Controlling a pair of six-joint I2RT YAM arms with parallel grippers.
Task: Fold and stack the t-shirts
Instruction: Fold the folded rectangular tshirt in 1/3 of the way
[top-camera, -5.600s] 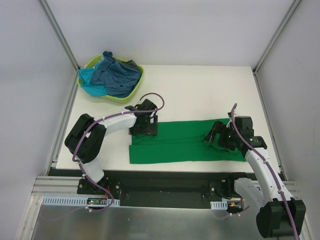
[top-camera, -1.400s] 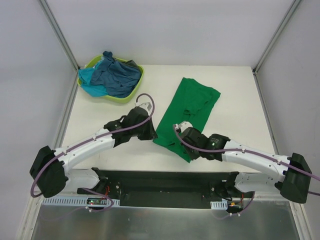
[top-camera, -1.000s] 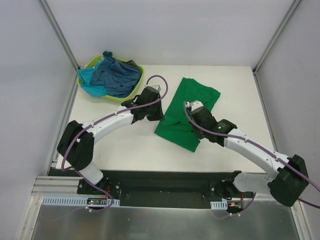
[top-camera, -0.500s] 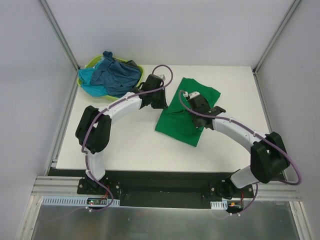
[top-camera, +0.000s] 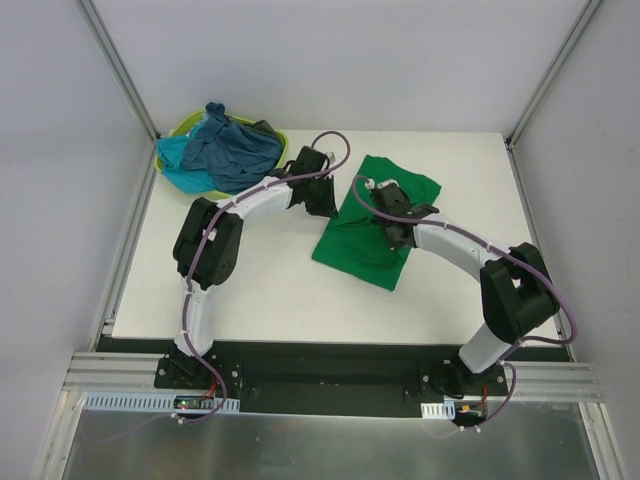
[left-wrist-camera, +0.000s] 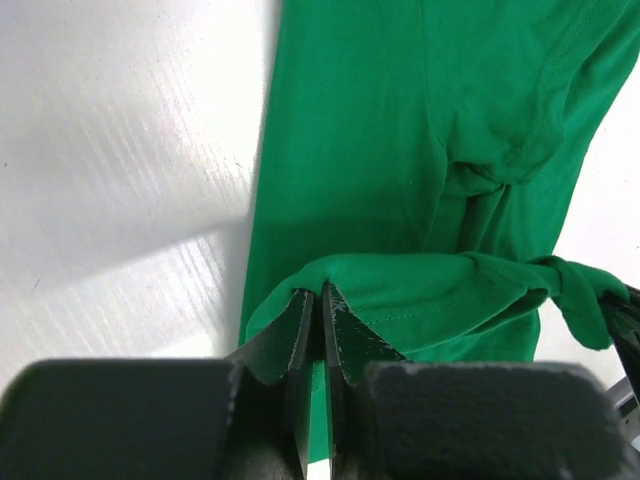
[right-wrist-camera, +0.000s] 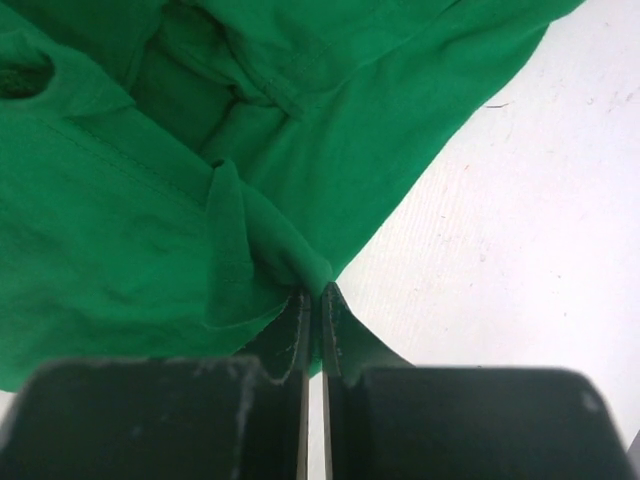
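Shirt (top-camera: 365, 250): lying half-folded on the desk (top-camera: 240, 290), right of centre.
Left end effector (left-wrist-camera: 320, 300): clamping tight on its hem.
Right end effector (right-wrist-camera: 312, 295): pinching another edge likewise.
Risk: cloth is bunching between the grips; uneven pulling may be leaving a crooked fold.

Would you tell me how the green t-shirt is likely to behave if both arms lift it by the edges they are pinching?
Probably floppy: the green t-shirt puckers into soft ridges where the left gripper and right gripper pinch it. Likely light, since narrow shut jaws hold only a thin fold. Unheld parts would probably sag and crease.
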